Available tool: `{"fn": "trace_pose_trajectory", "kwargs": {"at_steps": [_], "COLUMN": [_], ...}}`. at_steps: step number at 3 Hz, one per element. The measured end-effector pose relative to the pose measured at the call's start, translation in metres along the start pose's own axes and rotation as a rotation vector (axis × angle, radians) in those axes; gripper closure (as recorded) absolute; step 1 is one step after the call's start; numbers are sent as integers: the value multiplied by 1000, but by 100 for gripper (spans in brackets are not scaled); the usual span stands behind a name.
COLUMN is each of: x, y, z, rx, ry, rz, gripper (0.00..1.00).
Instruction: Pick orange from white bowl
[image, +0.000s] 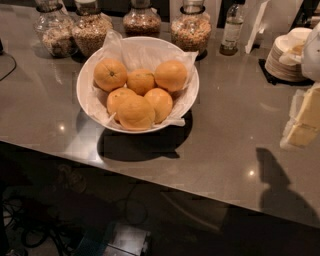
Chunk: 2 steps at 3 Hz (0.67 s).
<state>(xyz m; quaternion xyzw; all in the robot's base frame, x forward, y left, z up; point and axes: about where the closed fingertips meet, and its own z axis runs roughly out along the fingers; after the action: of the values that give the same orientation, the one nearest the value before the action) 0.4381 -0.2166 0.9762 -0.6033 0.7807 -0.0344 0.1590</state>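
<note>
Orange (136, 113) frontmost in white bowl (81, 89), well left of fingers (302, 134) at right edge, cannot tell their spread

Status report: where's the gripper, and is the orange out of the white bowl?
Gripper at right edge over counter, apart from white bowl. Orange in bowl among five others, not yet picked. Jars behind bowl, out of the path.

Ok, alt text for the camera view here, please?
A white bowl lined with paper holds six oranges on a grey counter. The gripper hangs at the right edge, well clear of the bowl. Behind stand four glass jars, a bottle and stacked plates.
</note>
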Motion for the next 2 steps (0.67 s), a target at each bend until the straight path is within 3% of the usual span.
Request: {"fn": "trace_pose_trajectory", "kwargs": {"at_steps": [1, 2], "x": [0, -21], "y": [0, 7], "z": [0, 21], "rx": [0, -95], "ry": [0, -94], "rz": [0, -61], "gripper": [0, 0]}}
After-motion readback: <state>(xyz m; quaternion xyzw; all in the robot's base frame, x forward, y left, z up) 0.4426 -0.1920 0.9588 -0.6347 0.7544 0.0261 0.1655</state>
